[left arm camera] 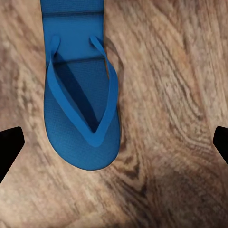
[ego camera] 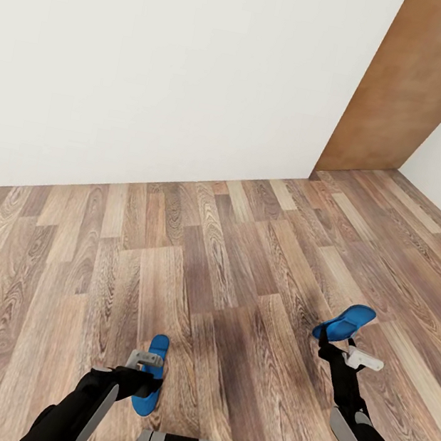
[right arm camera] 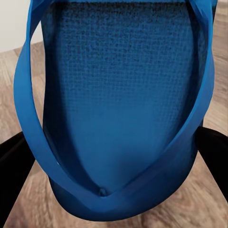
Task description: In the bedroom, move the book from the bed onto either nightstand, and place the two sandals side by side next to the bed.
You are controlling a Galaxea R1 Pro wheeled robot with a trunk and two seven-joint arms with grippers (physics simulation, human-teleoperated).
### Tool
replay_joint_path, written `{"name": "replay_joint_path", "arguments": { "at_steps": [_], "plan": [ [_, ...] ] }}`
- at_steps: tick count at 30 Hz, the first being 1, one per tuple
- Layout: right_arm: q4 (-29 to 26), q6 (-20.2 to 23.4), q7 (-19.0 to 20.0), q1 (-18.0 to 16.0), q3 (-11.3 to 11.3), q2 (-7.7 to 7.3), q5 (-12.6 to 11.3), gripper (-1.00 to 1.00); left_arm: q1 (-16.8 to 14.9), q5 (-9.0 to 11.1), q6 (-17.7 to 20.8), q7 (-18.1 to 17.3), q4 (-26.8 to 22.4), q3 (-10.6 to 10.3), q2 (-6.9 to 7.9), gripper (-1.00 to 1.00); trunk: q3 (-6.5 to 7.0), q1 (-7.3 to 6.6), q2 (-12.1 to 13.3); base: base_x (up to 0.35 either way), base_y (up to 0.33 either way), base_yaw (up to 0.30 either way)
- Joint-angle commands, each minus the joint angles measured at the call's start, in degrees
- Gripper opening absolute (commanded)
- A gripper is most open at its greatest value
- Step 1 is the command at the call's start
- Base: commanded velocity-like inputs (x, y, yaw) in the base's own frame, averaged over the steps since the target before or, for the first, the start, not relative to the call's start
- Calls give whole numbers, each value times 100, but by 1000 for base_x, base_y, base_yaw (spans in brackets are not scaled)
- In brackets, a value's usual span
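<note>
Right claw (ego camera: 333, 339) raised, clutching sandal (ego camera: 347, 321)

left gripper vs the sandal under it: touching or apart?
Apart. In the left wrist view, the left gripper has its fingers spread wide, with bare floor between each finger and the sandal, which lies flat on the planks.
</note>
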Motion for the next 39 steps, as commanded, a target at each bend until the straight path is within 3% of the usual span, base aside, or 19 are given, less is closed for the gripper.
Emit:
{"name": "replay_joint_path", "arguments": {
  "at_steps": [1, 6, 13, 19, 22, 23, 24, 26, 34, 39],
  "plan": [
    [1, -30, 20, -4, 32, -6, -60, -100, -1, 14, 31, -7, -7, 2, 0, 100, -4, -1, -2, 0, 0, 0],
    [-13, -60, 29, -4, 38, -3, -53, -100, -1, 14, 31, -7, -7, 2, -2, 100, -4, -1, -2, 0, 0, 0],
    [-173, -1516, 23, 22, 45, 3, -52, -100, -1, 14, 31, -7, -3, 2, -2, 100, -4, -1, -2, 0, 0, 0],
    [-640, -1577, 59, 26, 47, -52, -138, -100, -1, 18, 31, -7, 1, 2, -15, 100, -4, -1, -2, 0, 0, 0],
    [-743, -981, 53, 28, 45, -55, -164, -100, -1, 21, 31, -7, 1, 2, -16, 100, -4, -1, -2, 0, 0, 0],
    [-755, -609, 45, 28, 35, -53, -165, -100, -1, 22, 31, -7, 1, 2, -17, 100, -4, -1, -2, 0, 0, 0],
    [-762, 234, 55, 29, 6, -53, -166, -100, -1, 22, 31, -7, 1, 2, -17, 100, -4, -1, -2, 0, 0, 0],
    [-781, 894, 71, 27, -11, -56, -166, -100, -1, 22, 31, -7, 2, 2, -17, 100, -4, -1, -2, 0, 0, 0],
    [-1233, 1646, 218, 29, -8, -140, -183, -100, -1, 22, 31, -7, 2, 2, -17, 100, -4, -1, -2, 0, 0, 0],
    [-1437, 2742, 248, 27, -73, -156, -180, -100, -1, 22, 31, -12, 2, 2, -17, 100, -4, -1, -2, 0, 0, 0]
  ]
}}
